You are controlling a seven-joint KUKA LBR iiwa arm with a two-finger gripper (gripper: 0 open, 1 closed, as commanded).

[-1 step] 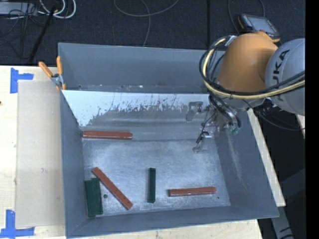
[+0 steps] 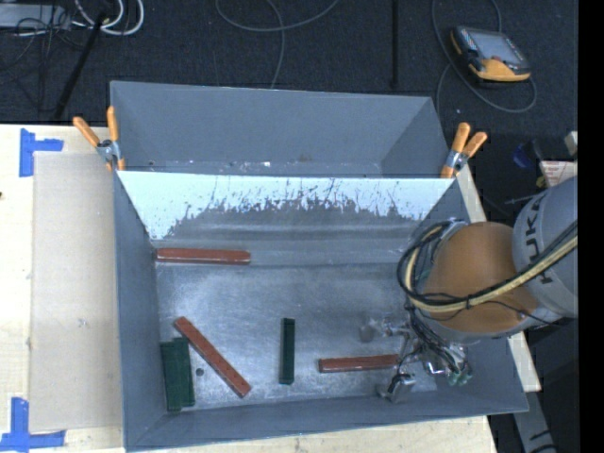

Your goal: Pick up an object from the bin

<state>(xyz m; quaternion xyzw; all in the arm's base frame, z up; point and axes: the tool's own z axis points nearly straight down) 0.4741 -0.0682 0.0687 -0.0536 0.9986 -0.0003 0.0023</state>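
**Fingers astride a brown bar, 4 o'clock in the bin**

Grey bin (image 2: 283, 135). Gripper (image 2: 387, 360) low at 4 o'clock on the floor, under the arm's orange cover (image 2: 477, 272). Fingers (image 2: 394, 386) spread wide, one on each side of the right end of a flat brown bar (image 2: 354, 364) lying roughly 3-to-9; not closed on it. Thin green bar (image 2: 287, 351) at 6 o'clock. Slanted brown bar (image 2: 213, 358) touching a dark green block (image 2: 176, 375) at 7. Another brown bar (image 2: 203, 256) at 10.

Bright light is glaring pale across the sloped back wall of the bin (image 2: 283, 140). The floor (image 2: 283, 36) behind it is black but plainly visible.
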